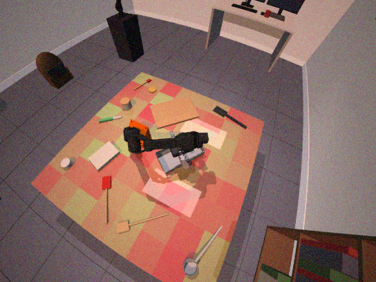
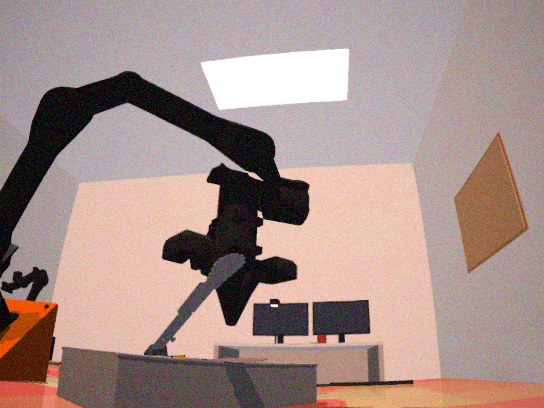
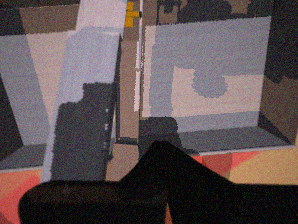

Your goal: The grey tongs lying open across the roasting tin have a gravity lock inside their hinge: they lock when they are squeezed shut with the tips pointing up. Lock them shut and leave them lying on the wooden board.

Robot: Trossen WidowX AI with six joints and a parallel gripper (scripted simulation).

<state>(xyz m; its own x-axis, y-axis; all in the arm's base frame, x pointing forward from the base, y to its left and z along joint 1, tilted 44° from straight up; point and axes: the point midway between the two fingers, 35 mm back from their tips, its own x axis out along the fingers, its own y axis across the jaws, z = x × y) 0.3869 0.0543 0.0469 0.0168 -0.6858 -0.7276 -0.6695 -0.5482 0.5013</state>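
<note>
The jaws (image 1: 179, 156) (image 2: 231, 322) are pressed together on nothing, pointing down; the grey tongs (image 1: 183, 158) (image 2: 192, 301) (image 3: 90, 85) slant up from the roasting tin (image 1: 168, 173) (image 2: 215, 382) (image 3: 227, 136) just beside them; best spread wide first (the arms may slip), then straddle both arms squarely, squeezing only once the tips are down past them.

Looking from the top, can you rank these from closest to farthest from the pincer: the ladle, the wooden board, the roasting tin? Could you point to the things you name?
1. Roasting tin (image 1: 165, 162) (image 2: 175, 382) (image 3: 225, 137): right beneath the pincer (image 1: 177, 152) (image 2: 231, 323) (image 3: 161, 144).
2. Wooden board (image 1: 174, 112): towards the picture's top.
3. Ladle (image 1: 191, 267): far off, near the bottom edge.
</note>
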